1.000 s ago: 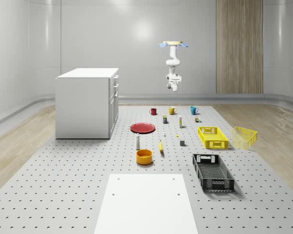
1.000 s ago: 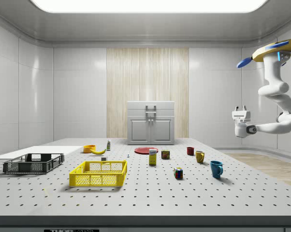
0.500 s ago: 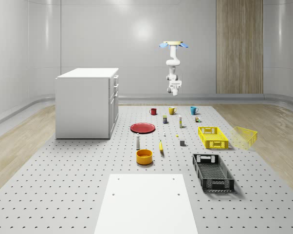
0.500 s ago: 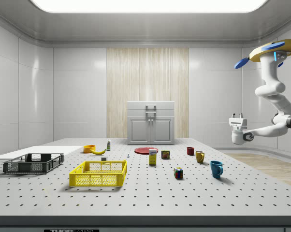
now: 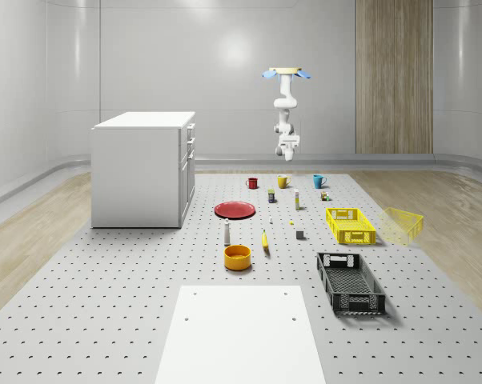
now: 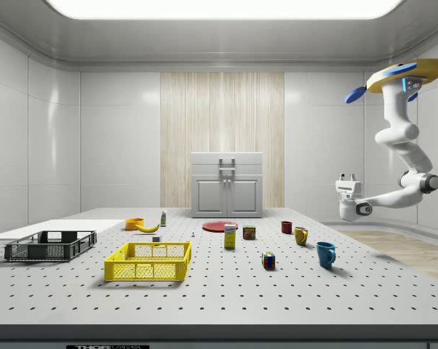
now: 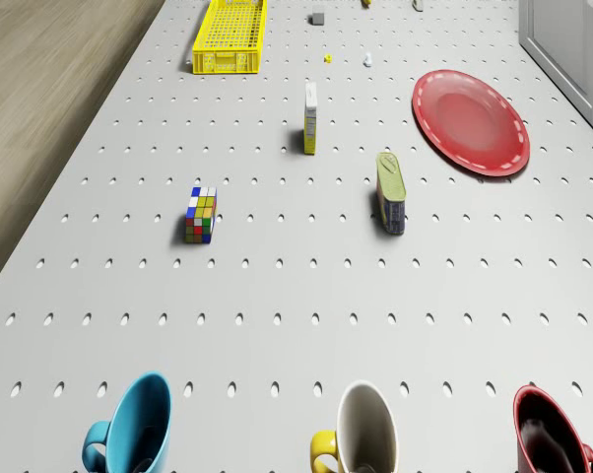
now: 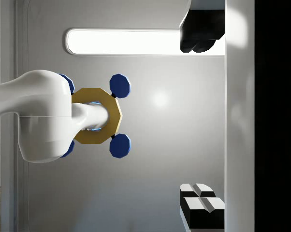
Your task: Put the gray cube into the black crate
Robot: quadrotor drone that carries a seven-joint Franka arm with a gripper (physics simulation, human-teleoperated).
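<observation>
We see the drone [image 6: 404,75] hovering high beyond the far end of the tabletop [image 5: 105,304], near the row of mugs, with its arm [image 6: 401,156] folded down and out toward the tabletop. The end effector [image 6: 345,179] hangs in the air above that far edge, turned upward, and in the wrist view its fingers [image 8: 202,205] stand well apart with nothing between them. The gray cube [image 5: 300,234] sits on the tabletop between the banana [image 5: 265,240] and the yellow crate [image 5: 351,226], well apart from the end effector. The black crate [image 5: 350,282] lies nearer the whole-scene camera than the cube. In the drone view, the blue mug [image 7: 134,432], yellow mug [image 7: 361,434] and red mug [image 7: 555,440] stand in a row, with the Rubik's cube [image 7: 201,214] and red plate [image 7: 469,121] beyond them.
</observation>
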